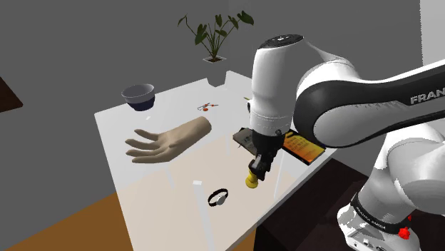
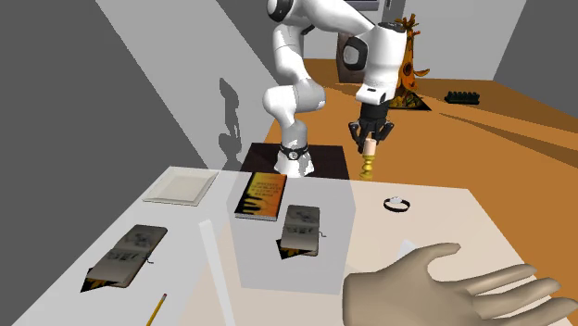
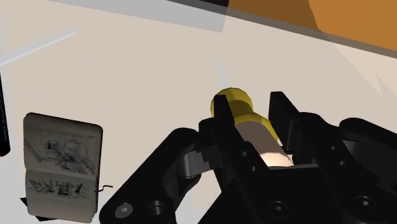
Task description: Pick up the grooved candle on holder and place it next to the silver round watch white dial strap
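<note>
My black gripper (image 1: 259, 168) is shut on the candle on its holder (image 1: 252, 181), a pale candle on a yellow-gold base. I hold it upright in the air above the white table (image 1: 164, 178), base downward. In the wrist view the fingers (image 3: 224, 111) clasp the candle's pale body (image 3: 254, 130), and the gold base sticks out past them. The watch (image 1: 218, 197), with a dark strap and a pale dial, lies on the table towards the shoulder view's lower left of the candle. From the second exterior view, the candle (image 2: 368, 159) hangs from the gripper (image 2: 369, 139), with the watch (image 2: 396, 203) to its lower right.
A large model hand (image 1: 167, 140) lies mid-table and a bowl (image 1: 138, 95) stands at the far corner. An orange-and-black book (image 1: 303, 148) and a grey booklet (image 2: 302, 229) lie near the arm. Further along are another booklet (image 2: 125, 255), a white tray (image 2: 181, 188) and a pencil (image 2: 156, 310).
</note>
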